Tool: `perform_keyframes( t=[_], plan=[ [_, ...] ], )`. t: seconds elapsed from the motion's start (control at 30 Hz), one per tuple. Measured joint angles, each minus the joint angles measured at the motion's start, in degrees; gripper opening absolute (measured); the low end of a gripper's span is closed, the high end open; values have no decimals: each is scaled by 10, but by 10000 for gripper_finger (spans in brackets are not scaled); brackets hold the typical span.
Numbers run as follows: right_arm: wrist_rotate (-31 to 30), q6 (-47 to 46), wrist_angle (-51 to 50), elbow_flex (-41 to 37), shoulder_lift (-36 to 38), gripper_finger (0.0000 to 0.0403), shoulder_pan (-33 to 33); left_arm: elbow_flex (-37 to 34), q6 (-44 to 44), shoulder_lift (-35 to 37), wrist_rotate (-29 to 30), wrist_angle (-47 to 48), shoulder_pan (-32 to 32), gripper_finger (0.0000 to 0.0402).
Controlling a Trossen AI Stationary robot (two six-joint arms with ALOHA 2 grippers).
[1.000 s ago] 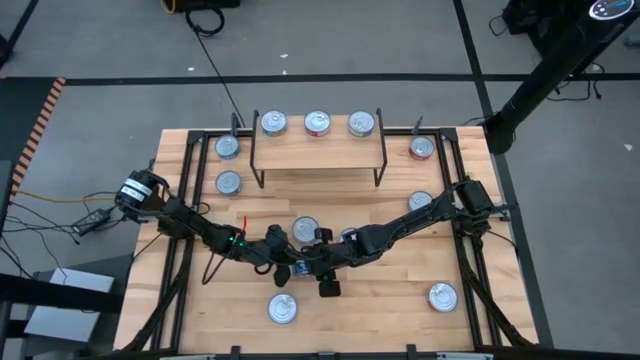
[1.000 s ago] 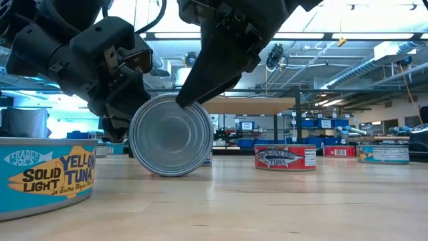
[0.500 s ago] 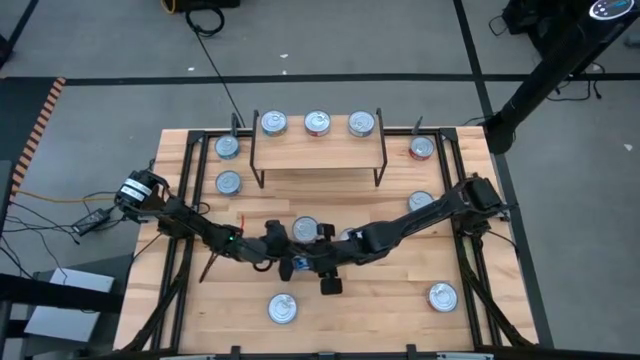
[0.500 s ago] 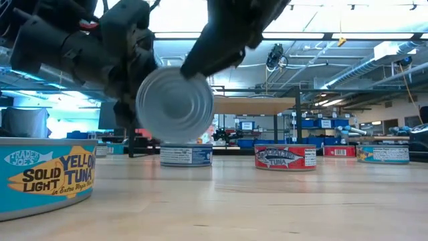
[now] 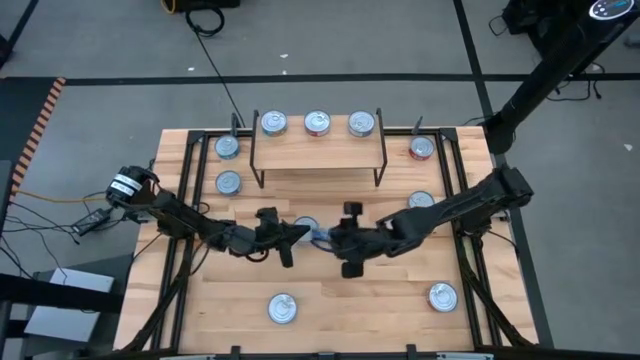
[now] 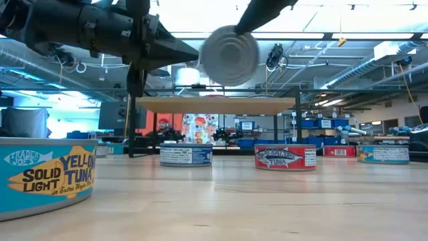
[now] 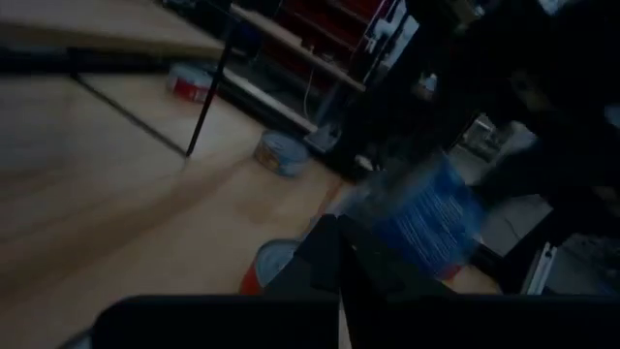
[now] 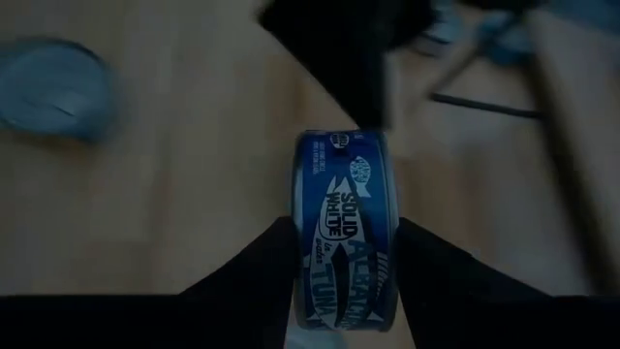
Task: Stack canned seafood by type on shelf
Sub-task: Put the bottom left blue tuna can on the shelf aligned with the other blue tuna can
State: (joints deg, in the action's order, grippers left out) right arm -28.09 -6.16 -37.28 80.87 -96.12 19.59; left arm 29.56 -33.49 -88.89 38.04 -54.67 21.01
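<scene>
Right gripper [image 8: 339,281] clamped on blue tuna can [image 8: 341,233], airborne; left gripper [image 5: 300,233] closed, empty, just beside.

Dark-blue label with white lettering on the held tin [image 8: 341,233]; red-labelled tin [image 6: 285,157]; light wooden shelf [image 5: 318,153].

— What is placed on the shelf [image 5: 318,152]?
— Three tins [image 5: 317,123] are lined along its back edge.
— And in front of it?
— One tin [image 6: 229,45] is held on edge above the worktop [image 5: 380,300], between the two arms; others are scattered around.
</scene>
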Motion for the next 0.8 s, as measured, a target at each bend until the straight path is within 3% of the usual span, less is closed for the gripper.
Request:
perform_keyframes(
  t=[0.17,0.37,0.67,0.8],
  plan=[
    [-133,56,-60,0,33,162,-20,0,3,1,-10,-1,-5,1],
    [-263,160,-65,0,51,162,-74,0,3,1,-18,-2,-5,1],
    [-255,233,-49,0,47,162,-183,0,4,1,-19,-2,-6,1],
    [-213,242,-49,0,47,162,-210,0,5,1,-19,-1,-5,1]
  ],
)
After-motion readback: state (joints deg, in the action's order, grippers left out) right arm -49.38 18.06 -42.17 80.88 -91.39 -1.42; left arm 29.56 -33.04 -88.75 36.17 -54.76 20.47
